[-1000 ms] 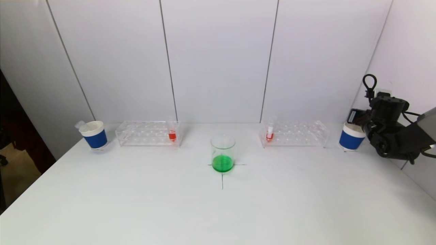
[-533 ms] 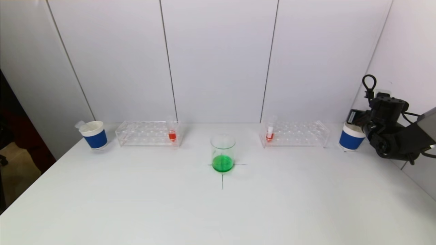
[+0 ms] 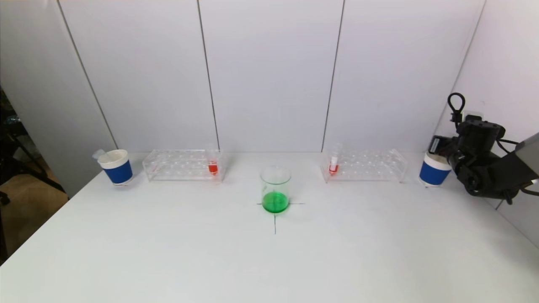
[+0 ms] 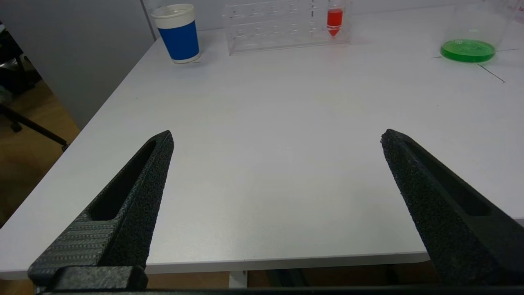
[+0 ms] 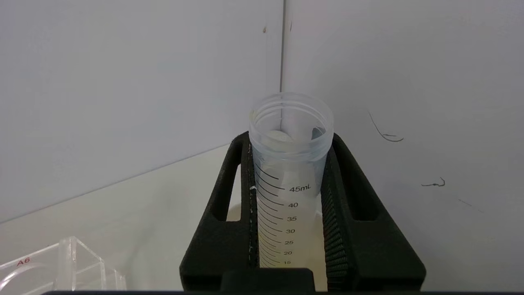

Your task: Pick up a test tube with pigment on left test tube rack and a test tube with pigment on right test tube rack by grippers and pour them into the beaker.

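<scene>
Right gripper [image 5: 288, 196] clamped on empty graduated tube [image 5: 290, 164], apparently over right blue cup [image 3: 433, 170]. Left gripper [image 4: 276, 139] wide open, empty, above table [image 4: 266, 123]. Red-pigment tubes [image 3: 213, 165] [image 3: 333, 165] in racks; beaker [image 3: 275, 190] between.

Your right pincer [image 3: 438, 145] hovers just above one blue cup [image 3: 433, 170]. A second blue cup [image 3: 116, 166] stands well apart on the white table [image 3: 269, 261], ahead of your left pincer [image 4: 276, 137].

Right gripper [image 5: 290, 141] clamped, apparently raised at far right; left gripper [image 4: 276, 137] fingers spread wide
</scene>
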